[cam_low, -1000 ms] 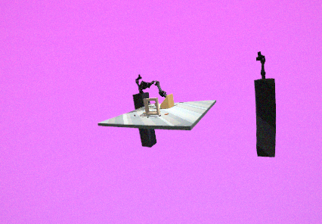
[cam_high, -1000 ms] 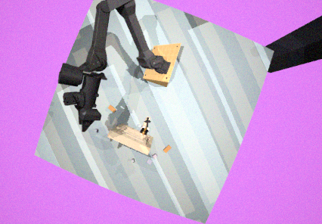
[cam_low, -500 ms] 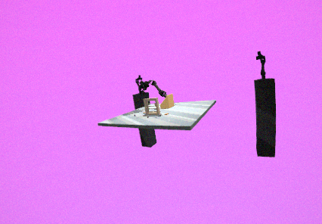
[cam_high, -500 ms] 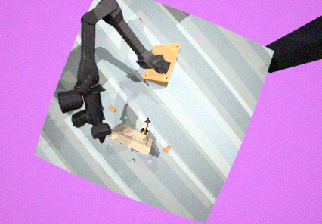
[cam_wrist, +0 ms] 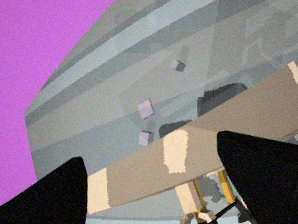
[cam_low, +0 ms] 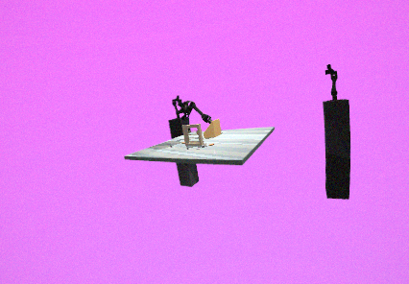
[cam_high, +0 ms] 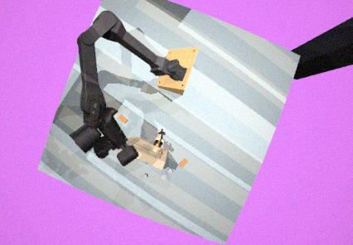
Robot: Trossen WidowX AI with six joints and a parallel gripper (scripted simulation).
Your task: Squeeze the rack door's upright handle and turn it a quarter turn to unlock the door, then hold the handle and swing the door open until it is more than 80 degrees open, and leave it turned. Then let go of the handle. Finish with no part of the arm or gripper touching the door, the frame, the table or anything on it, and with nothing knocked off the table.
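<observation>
The wooden rack frame (cam_high: 146, 149) (cam_low: 185, 136) stands on the table (cam_high: 232, 100) (cam_low: 240, 146). Its upper beam (cam_wrist: 135, 179) crosses the lower part of the wrist view. A dark handle-like part (cam_high: 161, 133) (cam_wrist: 227, 212) juts out beside the frame on the arm-base side. The door's swing and the handle's turn cannot be told from these views. My gripper (cam_high: 127, 155) (cam_wrist: 152, 155) is partly open, with nothing between its fingers. In the top view it overlaps the frame's left end, and the wrist view looks past the beam. Contact cannot be told.
My arm stands on a yellow wedge-shaped base (cam_high: 188, 59) (cam_low: 212, 130). Orange blocks (cam_high: 123, 118) (cam_high: 183, 162) lie on either side of the frame. Small pale cubes (cam_high: 164, 176) (cam_wrist: 145, 109) and a grey cube (cam_high: 146, 175) (cam_wrist: 178, 65) lie beyond the frame.
</observation>
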